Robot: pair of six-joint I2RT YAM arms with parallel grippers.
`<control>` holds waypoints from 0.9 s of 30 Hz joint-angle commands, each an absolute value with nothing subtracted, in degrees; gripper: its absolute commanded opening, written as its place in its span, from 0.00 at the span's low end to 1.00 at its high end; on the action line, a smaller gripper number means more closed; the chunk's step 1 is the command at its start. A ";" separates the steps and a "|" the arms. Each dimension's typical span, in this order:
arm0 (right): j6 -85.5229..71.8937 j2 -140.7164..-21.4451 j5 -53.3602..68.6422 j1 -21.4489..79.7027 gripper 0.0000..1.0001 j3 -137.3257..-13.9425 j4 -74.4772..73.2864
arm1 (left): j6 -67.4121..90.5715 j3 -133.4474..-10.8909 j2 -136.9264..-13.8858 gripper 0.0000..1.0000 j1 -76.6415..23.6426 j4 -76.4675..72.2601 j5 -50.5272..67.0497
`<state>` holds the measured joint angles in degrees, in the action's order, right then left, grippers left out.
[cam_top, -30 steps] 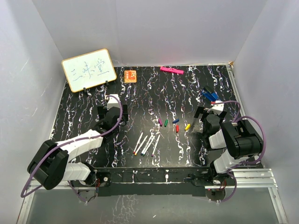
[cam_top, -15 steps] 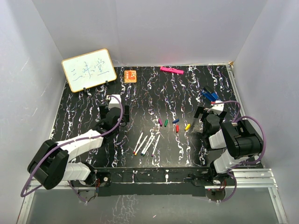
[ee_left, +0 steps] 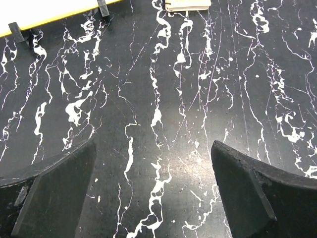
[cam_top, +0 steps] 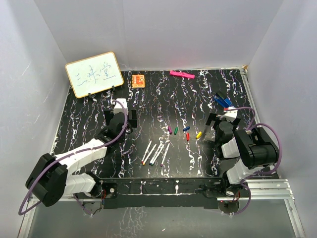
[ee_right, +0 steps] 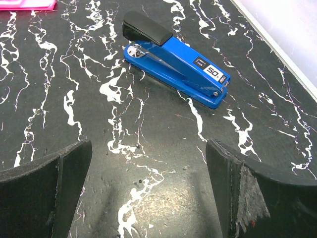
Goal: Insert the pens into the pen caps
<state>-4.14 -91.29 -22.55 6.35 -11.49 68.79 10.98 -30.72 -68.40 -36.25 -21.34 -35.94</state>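
Several white-barrelled pens [cam_top: 156, 152] lie side by side on the black marbled table [cam_top: 89, 129] near the front middle. The caps lie in a row just behind them: purple [cam_top: 170, 130], green [cam_top: 176, 131], blue [cam_top: 186, 129], red [cam_top: 188, 137] and yellow [cam_top: 198, 134]. My left gripper [cam_top: 120, 115] is open and empty, left of the pens; its wrist view [ee_left: 153, 148] shows mostly bare table. My right gripper [cam_top: 221, 118] is open and empty, right of the yellow cap; its wrist view [ee_right: 148, 148] shows none of the pens or caps.
A blue stapler [ee_right: 173, 59] lies just beyond my right gripper, also in the top view [cam_top: 222, 101]. A small whiteboard [cam_top: 94, 74], an orange block [cam_top: 138, 80] and a flat pink bar [cam_top: 181, 75] stand along the back. White walls enclose the table.
My left gripper has moved a little farther back and to the right. The right arm, pens and caps have not moved.
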 commanded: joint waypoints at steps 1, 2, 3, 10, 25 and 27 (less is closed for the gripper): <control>-3.50 -91.28 -22.51 6.04 0.98 -12.92 70.93 | 11.27 -33.82 -70.05 0.98 -36.65 -18.22 -36.03; -3.56 -91.24 -22.48 6.06 0.98 -12.88 70.93 | 11.58 -34.11 -70.37 0.98 -36.65 -17.86 -36.15; -3.54 -91.19 -22.45 6.06 0.98 -12.85 70.93 | 11.88 -34.32 -70.54 0.98 -36.65 -17.74 -36.32; -3.48 -90.90 -22.59 6.06 0.98 -12.77 71.14 | 11.49 -37.05 -70.90 0.99 -39.11 -15.73 -43.05; -3.22 -89.80 -22.68 6.02 0.98 -13.62 68.65 | 7.07 -34.95 -66.79 0.98 -40.66 -19.66 -43.43; -3.18 -89.67 -22.59 6.06 0.98 -13.56 68.88 | 9.10 -36.41 -66.39 0.98 -40.69 -16.94 -44.10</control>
<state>-4.14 -91.07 -22.52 6.26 -11.99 66.92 8.62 -35.35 -69.41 -40.42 -17.26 -42.96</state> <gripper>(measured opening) 0.980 0.984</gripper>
